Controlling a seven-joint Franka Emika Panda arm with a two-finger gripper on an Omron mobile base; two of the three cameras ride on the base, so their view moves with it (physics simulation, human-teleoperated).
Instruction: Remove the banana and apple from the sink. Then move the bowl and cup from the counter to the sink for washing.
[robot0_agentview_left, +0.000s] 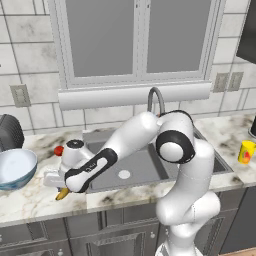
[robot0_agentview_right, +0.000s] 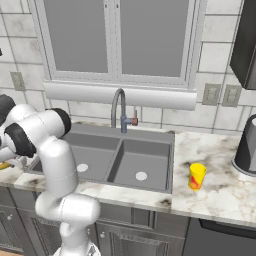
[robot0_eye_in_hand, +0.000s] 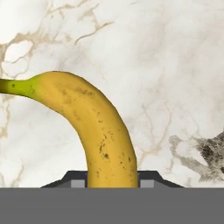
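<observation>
Starting at the left of the left base view, we see the bowl (robot0_agentview_left: 15, 168) sitting on the marble surface (robot0_agentview_left: 30, 200) beside the sink, not yet moved. Just right of it, the apple (robot0_agentview_left: 58, 150) rests on the surface near the sink's left rim, so we judge that half of the fruit step is done.

Next comes our gripper (robot0_agentview_left: 59, 184), reached out low over the front strip of the surface to the left of the sink. The banana (robot0_agentview_left: 62, 194) pokes out beneath it, its tip down by the marble. In the hand view the banana (robot0_eye_in_hand: 94, 131) runs up from between the jaws with veined marble behind it, so we read the jaws as closed on the banana, held partway in. It is out of the basin and over the surface; whether it touches the marble we cannot tell. We judge that the release is what is left of this step.

Further right, the sink (robot0_agentview_left: 145, 167) shows both basins bare of fruit, with the white drains visible and the faucet (robot0_agentview_left: 156, 100) curving above.

At the far right, the yellow cup (robot0_agentview_left: 246, 152) stands upright on the surface, well apart from the sink's right edge.

So, as we judge it, the fruit removal is nearly finished, while carrying the bowl and the cup into the sink has not begun.
</observation>
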